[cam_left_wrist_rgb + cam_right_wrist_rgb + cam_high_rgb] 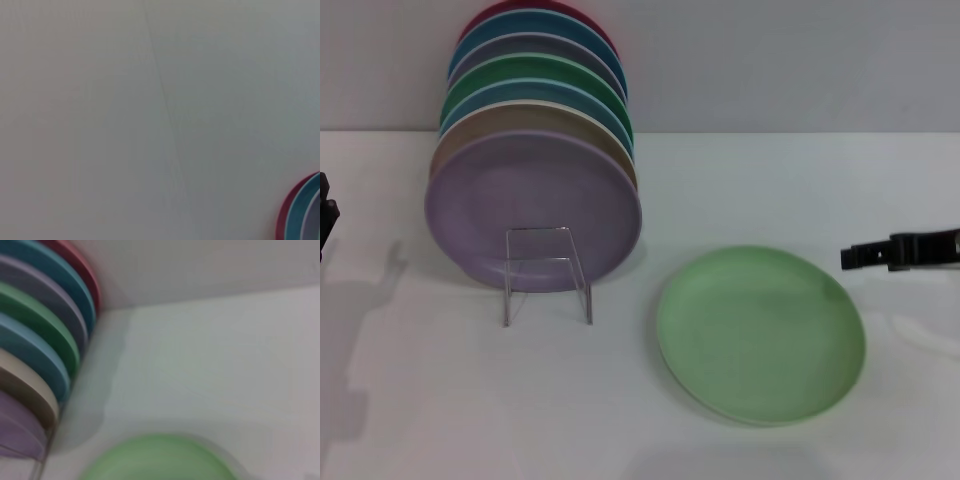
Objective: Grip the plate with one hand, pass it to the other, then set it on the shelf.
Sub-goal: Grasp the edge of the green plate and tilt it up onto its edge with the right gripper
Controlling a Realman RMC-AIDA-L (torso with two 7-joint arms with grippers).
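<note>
Pale mint-green plate lies flat on the white table, toward its right front, untouched. Wire plate rack stands near the table's back left, loaded with upright plates, lilac plate foremost. Right gripper hovers at the right edge beside the plate; finger spread: cannot tell. Left gripper at the left edge, likewise cannot tell.

Risk: low rim flat on the table gives little purchase, so the plate may slide. Rack's free slot is at the front, so insertion may knock the lilac plate.

No readable writing or labels.
</note>
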